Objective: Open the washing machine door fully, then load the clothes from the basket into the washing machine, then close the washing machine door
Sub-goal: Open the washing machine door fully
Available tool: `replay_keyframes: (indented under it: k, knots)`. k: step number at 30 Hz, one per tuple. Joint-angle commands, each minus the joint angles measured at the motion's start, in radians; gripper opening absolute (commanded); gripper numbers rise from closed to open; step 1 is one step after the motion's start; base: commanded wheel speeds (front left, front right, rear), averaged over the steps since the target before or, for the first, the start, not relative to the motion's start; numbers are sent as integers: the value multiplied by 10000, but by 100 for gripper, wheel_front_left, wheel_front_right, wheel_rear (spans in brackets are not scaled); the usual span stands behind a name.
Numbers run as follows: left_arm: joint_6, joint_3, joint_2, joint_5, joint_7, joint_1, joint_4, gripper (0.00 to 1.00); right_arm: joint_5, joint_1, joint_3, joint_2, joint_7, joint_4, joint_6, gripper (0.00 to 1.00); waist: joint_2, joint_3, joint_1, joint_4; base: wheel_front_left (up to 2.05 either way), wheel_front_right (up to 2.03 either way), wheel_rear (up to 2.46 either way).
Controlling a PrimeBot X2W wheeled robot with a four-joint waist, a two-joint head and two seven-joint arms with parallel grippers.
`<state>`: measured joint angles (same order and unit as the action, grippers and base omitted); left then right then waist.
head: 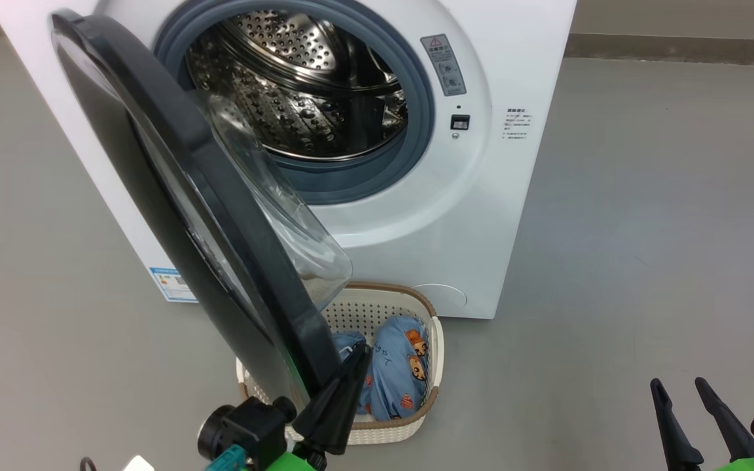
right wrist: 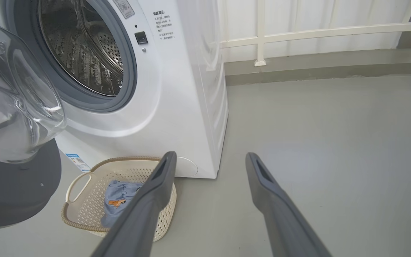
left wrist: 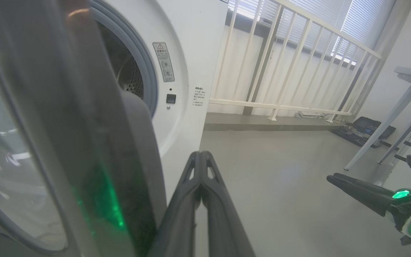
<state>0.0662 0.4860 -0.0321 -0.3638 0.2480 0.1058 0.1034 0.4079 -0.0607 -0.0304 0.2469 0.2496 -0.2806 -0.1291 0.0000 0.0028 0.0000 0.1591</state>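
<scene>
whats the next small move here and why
Probably nudge the glossy black round door wider with the shut left gripper beside its rim: it stands half open over the cream perforated basket, blocking the light blue bear-print clothes.

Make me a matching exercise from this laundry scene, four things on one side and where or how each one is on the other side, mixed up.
Things:
1. washing machine door
2. clothes
3. left gripper
4. right gripper

States:
A. fingers apart
B. lying in the basket
C. standing open
D. fingers pressed together

Pairs: 1-C, 2-B, 3-D, 4-A
</scene>
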Motion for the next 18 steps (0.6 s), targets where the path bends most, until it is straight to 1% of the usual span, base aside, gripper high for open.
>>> replay_keyframes:
  k: [1, 18]
  knots:
    - [-115, -674, -181, 147, 136, 222, -198, 0, -107, 308, 258, 249, 122, 263, -16, 100, 0, 3, 0, 83, 0, 0, 0]
    - [-10, -967, -225, 370, 137, -119, -199, 0, -205, 231, 305, 288, 122, 370, -16, 100, 0, -52, 0, 943, 0, 0, 0]
